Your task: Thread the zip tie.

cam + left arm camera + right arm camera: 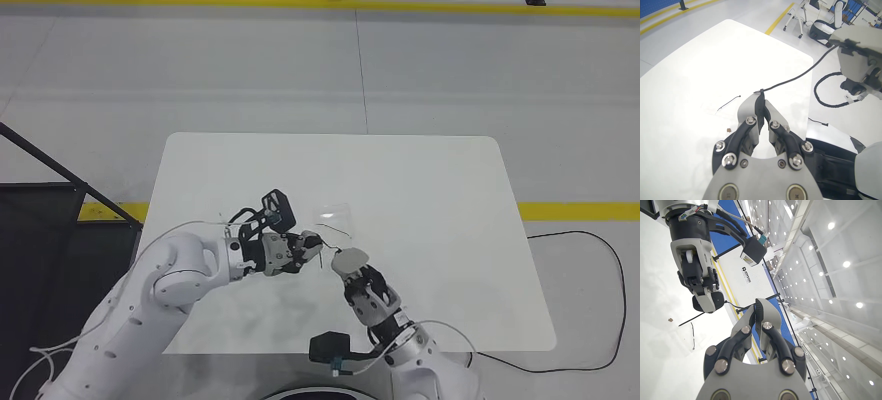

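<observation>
Counted two zip ties, two grippers and one brown scrap (728, 130). Found the held zip tie (789, 80) in the air above the white table (430, 180), stretched between the left gripper (761, 97) and the right gripper (755, 306), both with fingers clamped together on it. Saw the loose zip tie (728, 103) lying flat on the table near the scrap, apart from both grippers. In the right wrist view, noticed one end of the held zip tie poking out past the left gripper.
</observation>
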Robot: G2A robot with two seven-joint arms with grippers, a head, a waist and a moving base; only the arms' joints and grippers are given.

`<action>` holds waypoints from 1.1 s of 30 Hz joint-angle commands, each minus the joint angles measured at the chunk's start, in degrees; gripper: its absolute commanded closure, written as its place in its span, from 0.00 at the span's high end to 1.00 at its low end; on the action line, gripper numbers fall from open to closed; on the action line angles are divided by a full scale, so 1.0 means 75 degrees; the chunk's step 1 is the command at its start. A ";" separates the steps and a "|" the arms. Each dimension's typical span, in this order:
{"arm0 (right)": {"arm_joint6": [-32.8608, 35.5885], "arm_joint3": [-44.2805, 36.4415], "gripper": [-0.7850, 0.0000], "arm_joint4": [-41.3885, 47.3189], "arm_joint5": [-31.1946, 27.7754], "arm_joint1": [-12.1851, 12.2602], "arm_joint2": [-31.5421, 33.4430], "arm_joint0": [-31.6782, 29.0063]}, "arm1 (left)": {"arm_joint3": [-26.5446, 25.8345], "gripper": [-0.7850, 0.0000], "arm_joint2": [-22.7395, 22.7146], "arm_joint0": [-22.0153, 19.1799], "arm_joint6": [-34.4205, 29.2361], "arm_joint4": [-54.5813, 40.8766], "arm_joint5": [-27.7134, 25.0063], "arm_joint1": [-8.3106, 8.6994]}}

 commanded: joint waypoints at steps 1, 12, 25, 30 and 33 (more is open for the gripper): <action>0.0071 0.0013 0.00 -0.0057 0.0115 -0.0004 -0.0017 -0.0014 | 0.0023 0.00 0.0018 -0.0021 -0.0032 -0.0049 -0.0027 -0.0001; 0.0148 0.0120 0.00 -0.0317 -0.0288 0.0006 -0.0141 0.0082 | 0.0058 0.00 0.0030 -0.0054 0.0076 -0.0191 -0.0041 -0.0007; 0.0435 0.0161 0.00 -0.0533 -0.0516 -0.0008 -0.0321 0.0251 | 0.0049 0.00 -0.0033 0.0009 0.0200 -0.0251 -0.0081 0.0003; 0.0668 0.0153 0.00 -0.0405 -0.0017 -0.0029 -0.0286 0.0197 | 0.0027 0.00 -0.0018 0.0019 0.0174 -0.0152 -0.0173 0.0010; 0.0764 0.0163 0.00 -0.0280 0.0316 -0.0047 -0.0284 0.0170 | 0.0020 0.00 -0.0006 0.0023 0.0157 -0.0125 -0.0182 0.0012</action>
